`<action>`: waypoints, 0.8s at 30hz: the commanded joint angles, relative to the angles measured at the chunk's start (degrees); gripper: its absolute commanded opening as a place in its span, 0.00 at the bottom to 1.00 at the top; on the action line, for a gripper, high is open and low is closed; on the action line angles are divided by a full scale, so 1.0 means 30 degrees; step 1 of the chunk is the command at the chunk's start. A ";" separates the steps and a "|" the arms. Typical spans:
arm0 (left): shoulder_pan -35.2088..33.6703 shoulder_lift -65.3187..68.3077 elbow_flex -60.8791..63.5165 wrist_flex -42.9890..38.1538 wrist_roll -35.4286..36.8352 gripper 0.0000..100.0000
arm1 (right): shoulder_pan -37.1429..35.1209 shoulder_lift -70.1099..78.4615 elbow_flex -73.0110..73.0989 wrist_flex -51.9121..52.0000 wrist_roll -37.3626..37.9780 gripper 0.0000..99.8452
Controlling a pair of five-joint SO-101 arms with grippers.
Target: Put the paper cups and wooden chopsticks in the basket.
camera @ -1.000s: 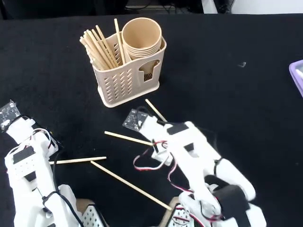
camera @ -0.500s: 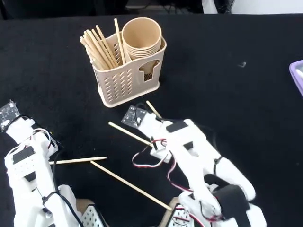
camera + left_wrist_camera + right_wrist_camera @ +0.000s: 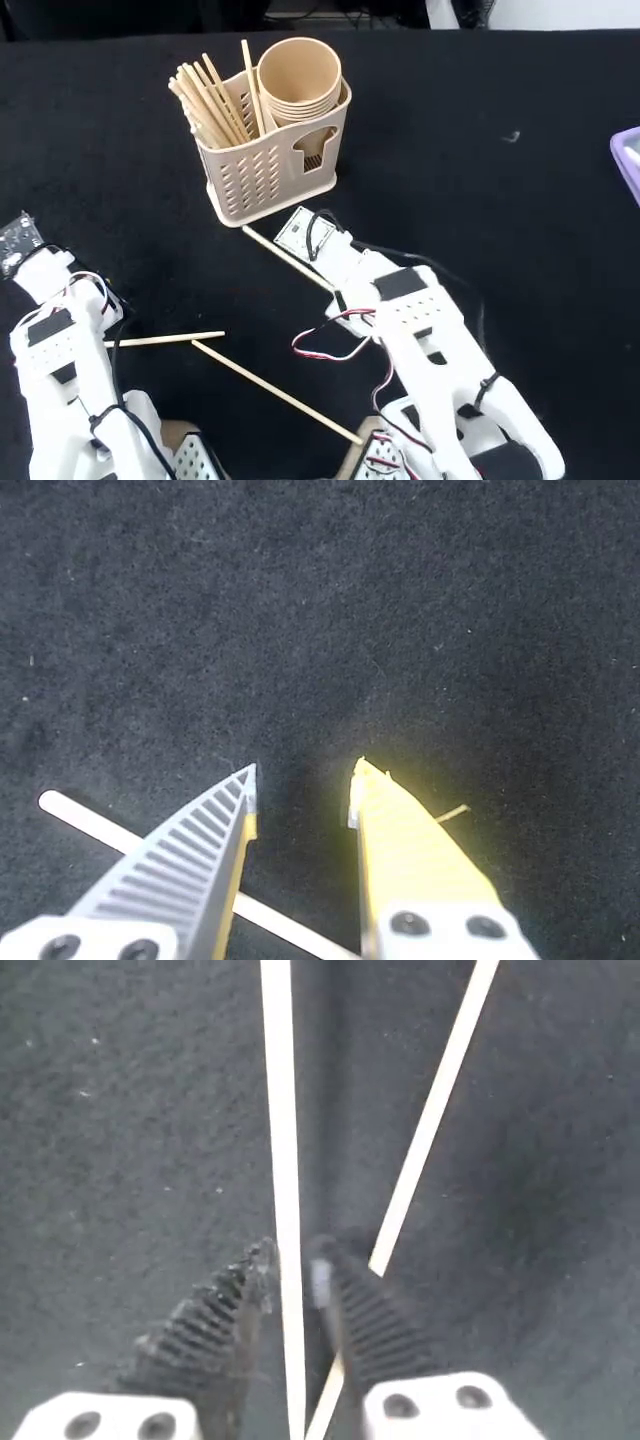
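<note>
Right gripper (image 3: 293,1255) is just opening, a chopstick (image 3: 284,1110) loose between its two fingertips. In the high view that stick runs from the foot of the basket (image 3: 265,170) back under the arm (can't tell if it's lifted off the cloth or just lying on it). A diagonal chopstick (image 3: 440,1090) lies just beside it on the black table (image 3: 520,260). Left gripper (image 3: 300,785) is open, jaws apart, low over the table, with a crossing chopstick (image 3: 90,820) passing under the grey finger, not gripped.

Progress: looks mostly done. The paper cups (image 3: 300,75) sit stacked in one compartment of the basket, and a chopstick bundle (image 3: 210,100) stands in the other. Left to do, as far as visible: the one between the right fingertips, the diagonal one, plus a short chopstick (image 3: 165,340) and a long chopstick (image 3: 275,392) lying near the left arm's base. The crossing one is likely one of those two. No loose cups seen on the table.
</note>
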 commanded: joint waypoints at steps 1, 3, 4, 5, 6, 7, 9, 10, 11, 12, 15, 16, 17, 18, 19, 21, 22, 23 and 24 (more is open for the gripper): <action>-0.0103 -0.0352 -0.0103 -0.0352 0.0147 0.16 | 0.0469 0.0454 -0.0454 -0.0498 -0.0205 0.21; -0.0103 -0.0352 -0.0103 -0.0352 0.0147 0.16 | 0.0469 0.1040 -0.0630 -0.0527 -0.0205 0.25; -0.0103 -0.0352 -0.0103 -0.0352 0.0147 0.16 | 0.0469 0.1245 -0.0659 -0.0557 -0.0205 0.27; -0.0103 -0.0352 -0.0103 -0.0352 0.0147 0.16 | 0.0469 0.1421 -0.0659 -0.0762 -0.0205 0.29; -0.0103 -0.0352 -0.0103 -0.0352 0.0147 0.16 | 0.0469 0.1597 -0.0659 -0.0967 -0.0205 0.30; -0.0103 -0.0352 -0.0103 -0.0352 0.0147 0.16 | 0.0469 0.1832 -0.0659 -0.1114 -0.0205 0.30; -0.0103 -0.0352 -0.0103 -0.0352 0.0147 0.16 | 0.0469 0.2125 -0.0659 -0.1172 -0.0176 0.32; -0.0103 -0.0352 -0.0103 -0.0352 0.0147 0.16 | 0.0469 0.2271 -0.0659 -0.1172 -0.0176 0.32; -0.0103 -0.0352 -0.0103 -0.0352 0.0147 0.16 | 0.0469 0.2418 -0.0659 -0.1172 -0.0176 0.32; -0.0103 -0.0352 -0.0103 -0.0352 0.0147 0.16 | 0.0440 0.2564 -0.0659 -0.1172 -0.0147 0.32; -0.0103 -0.0352 -0.0103 -0.0352 0.0147 0.16 | 0.0352 0.3209 -0.0689 -0.1172 0.0791 0.32; -0.0103 -0.0352 -0.0103 -0.0352 0.0147 0.16 | 0.0352 0.3531 -0.0747 -0.1289 0.1026 0.32; -0.0103 -0.0352 -0.0103 -0.0352 0.0147 0.16 | 0.0381 0.3912 -0.0894 -0.1612 0.1026 0.32; -0.0103 -0.0352 -0.0103 -0.0352 0.0147 0.16 | 0.0469 0.4352 -0.1040 -0.1934 0.1026 0.32; -0.0103 -0.0352 -0.0103 -0.0352 0.0147 0.16 | 0.0469 0.4821 -0.1216 -0.2051 0.1084 0.31; -0.0103 -0.0352 -0.0103 -0.0352 0.0147 0.16 | 0.0469 0.5817 -0.1949 -0.1670 0.1172 0.26; -0.0103 -0.0352 -0.0103 -0.0352 0.0147 0.16 | 0.0469 0.6256 -0.2388 -0.1377 0.1201 0.22; -0.0103 -0.0352 -0.0103 -0.0352 0.0147 0.16 | 0.0440 0.6549 -0.2681 -0.1231 0.1201 0.18; -0.0103 -0.0352 -0.0103 -0.0352 0.0147 0.16 | 0.0440 0.6872 -0.2886 -0.1201 0.1201 0.14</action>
